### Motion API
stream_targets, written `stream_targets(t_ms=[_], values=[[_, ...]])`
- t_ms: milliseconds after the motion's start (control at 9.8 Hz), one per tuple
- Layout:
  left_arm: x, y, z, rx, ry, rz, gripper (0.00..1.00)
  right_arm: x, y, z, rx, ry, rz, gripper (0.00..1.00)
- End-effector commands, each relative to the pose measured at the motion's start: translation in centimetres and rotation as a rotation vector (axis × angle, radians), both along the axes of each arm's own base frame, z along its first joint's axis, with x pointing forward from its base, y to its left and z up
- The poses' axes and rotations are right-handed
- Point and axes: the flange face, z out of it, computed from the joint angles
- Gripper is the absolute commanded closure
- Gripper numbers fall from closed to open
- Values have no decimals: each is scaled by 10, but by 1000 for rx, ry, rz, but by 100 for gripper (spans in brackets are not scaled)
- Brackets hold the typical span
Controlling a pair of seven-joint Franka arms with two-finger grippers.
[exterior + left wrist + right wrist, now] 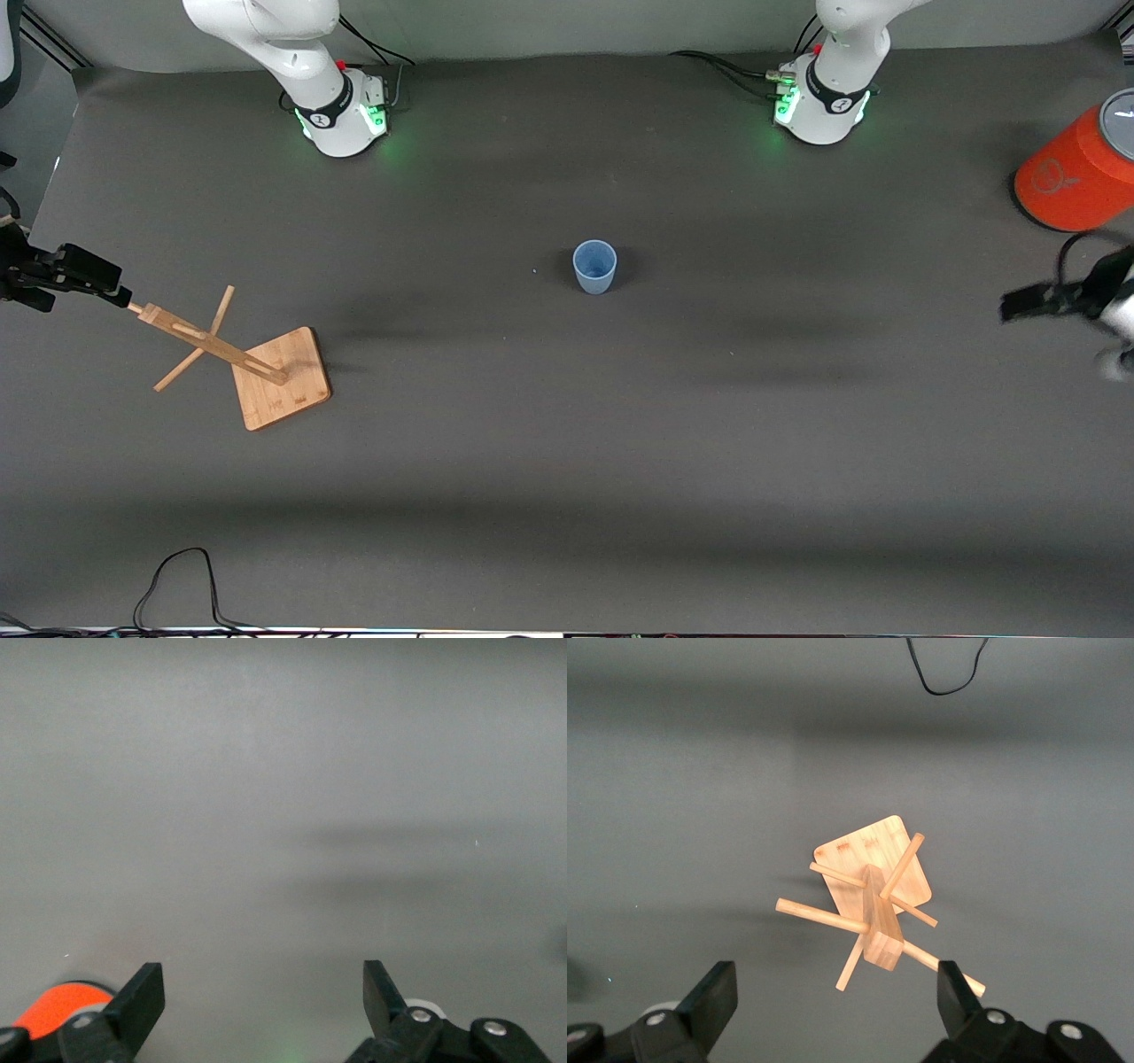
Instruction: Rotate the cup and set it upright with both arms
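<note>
In the front view, the small light-blue plastic cup [594, 266] stood upright in the middle of the dark grey table [567, 443], with its open mouth facing up. Nothing touched it. A wooden rack with a square base and thin pegs [266, 363] stood nearer to the front camera than the cup, toward the right arm's end of the table. A big orange-red can with a grey lid [1076, 173] sat at the left arm's end of the table, well apart from the cup. The right end effector [102, 283] hung over the top of the wooden rack. The left end effector [1028, 304] hung over the table near the orange-red can. Both were far from the cup. A black cable [177, 585] lay at the table edge closest to the front camera.

In the left wrist view, the left end effector [263, 992] had its two black fingers [142, 997] spread wide, with only bare table between them. A bit of the orange-red can [62, 1005] showed beside one finger.

In the right wrist view, the right end effector [837, 997] also had its fingers [716, 992] spread wide and held nothing. The wooden rack [873, 895] sat below it, with its pegs sticking out many ways. A loop of black cable [948, 673] lay on the table.
</note>
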Motion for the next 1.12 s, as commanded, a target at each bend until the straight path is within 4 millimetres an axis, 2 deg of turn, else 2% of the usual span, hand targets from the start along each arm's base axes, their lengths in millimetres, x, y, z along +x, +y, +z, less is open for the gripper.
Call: stream_targets(t_ms=[0,102,306,510,816,1020], values=[[-48,-10,21,-9,-55,-10,0,1,1,5,-12,-15,-17,0],[-62,-2,26,-9,-89,24,0,1,1,5,-12,-15,-17,0],[-72,-10,40,0,-109,21,0,1,2,5,-9,-13,-17,0],[-70,-9,44,-6,-106,18,0,1,2,5,-9,-13,-17,0],[-54,-38,24,-33,-23,-38,0,1,3,5,-12,-13,-8,0],[-53,-28,25,-36,-23,-44,0,1,4,6,-20,-17,-10,0]])
